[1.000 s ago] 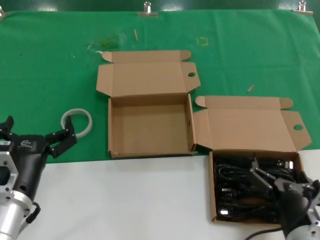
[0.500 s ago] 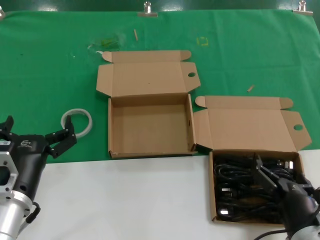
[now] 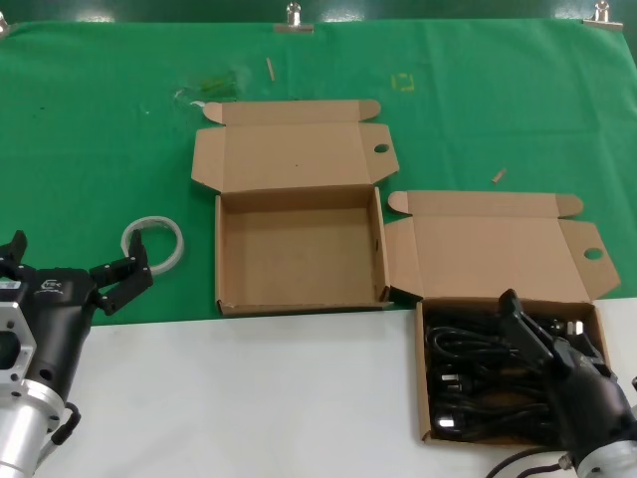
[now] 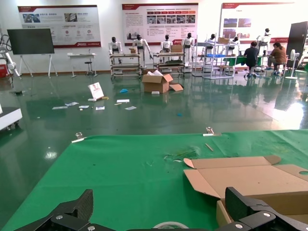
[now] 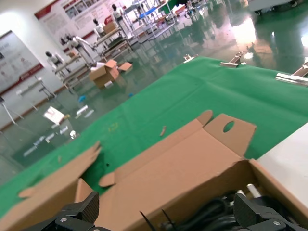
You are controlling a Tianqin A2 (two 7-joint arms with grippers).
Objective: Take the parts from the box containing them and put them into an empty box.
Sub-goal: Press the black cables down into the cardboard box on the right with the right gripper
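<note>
The empty box (image 3: 299, 254) lies open mid-table, lid folded back. To its right, nearer me, the box containing the parts (image 3: 422, 370) lies open, filled with coiled black cables (image 3: 473, 373). My right gripper (image 3: 552, 337) is open and tilted over the cables at the right side of that box; its wrist view shows the fingers spread wide (image 5: 168, 216) over the cables (image 5: 211, 214) with the lid (image 5: 183, 163) behind. My left gripper (image 3: 72, 261) is open and empty at the near left, apart from both boxes; its wrist view (image 4: 161, 211) shows the empty box's lid (image 4: 260, 178).
A white tape ring (image 3: 154, 242) lies on the green cloth (image 3: 100, 129) just beyond my left gripper. The near table strip (image 3: 249, 398) is white. Metal clips (image 3: 294, 18) hold the cloth's far edge. Small scraps (image 3: 209, 88) lie at the back.
My right gripper has moved toward the far side of the cable box and tilted over the cables. The left arm and both boxes have not moved.
</note>
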